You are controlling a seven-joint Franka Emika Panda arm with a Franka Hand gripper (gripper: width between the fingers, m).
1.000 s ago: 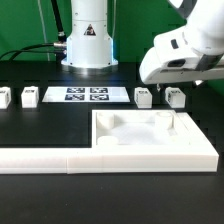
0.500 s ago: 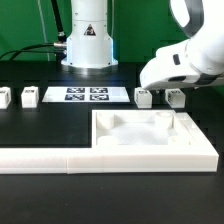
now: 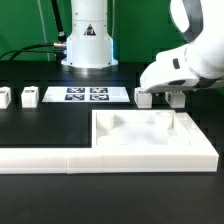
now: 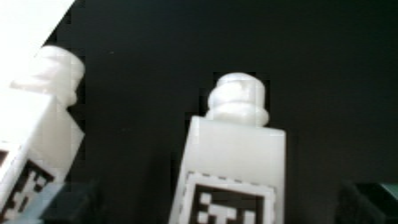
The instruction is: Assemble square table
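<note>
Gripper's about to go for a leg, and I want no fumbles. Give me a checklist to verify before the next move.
1. Gripper open: ok.
2. Leg block centred between the jaws, wrist view: ok.
3. Neighbouring leg block clear of the gripper: cannot tell.
4. Gripper low enough to close on the centred block: cannot tell.
5. Square table slab lying flat, sockets facing up: ok.
</note>
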